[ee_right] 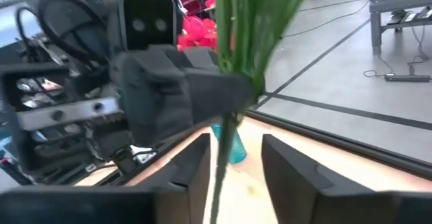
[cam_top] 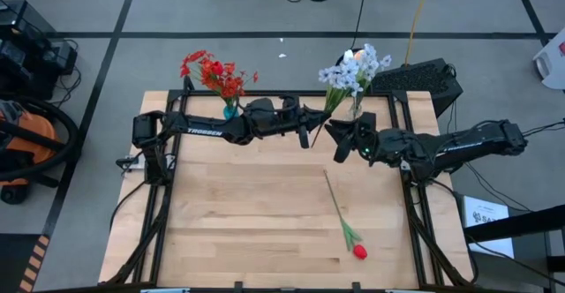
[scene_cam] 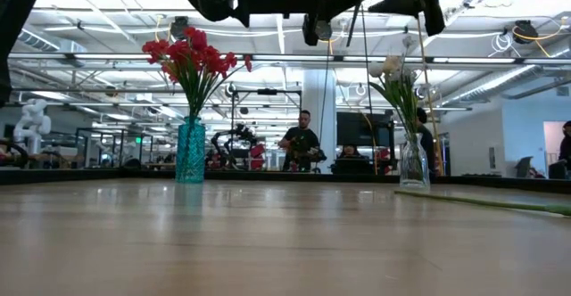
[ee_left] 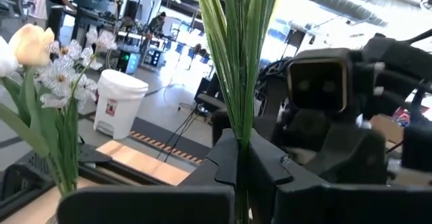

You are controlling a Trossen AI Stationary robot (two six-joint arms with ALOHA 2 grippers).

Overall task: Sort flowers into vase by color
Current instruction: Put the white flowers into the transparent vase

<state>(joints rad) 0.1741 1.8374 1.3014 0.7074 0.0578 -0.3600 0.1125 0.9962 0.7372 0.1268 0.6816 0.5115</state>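
The left pincer is above the back part of the wooden surface, between the two vases, and its fingers are pressed together on the green stem of a flower held upright. The right pincer is just beside it, facing it, and its fingers stand apart, with the same stem just beyond their tips. The pale blooms of this flower show above the left pincer. At the back left of the surface a blue vase holds the red flowers. At the back right a clear vase holds the white flowers, both cream tulip buds and pale fluffy sprays. One red tulip lies flat on the surface near the front right, well apart from both arms, with its long stem pointing towards the back. In the room behind the surface a person stands far away.
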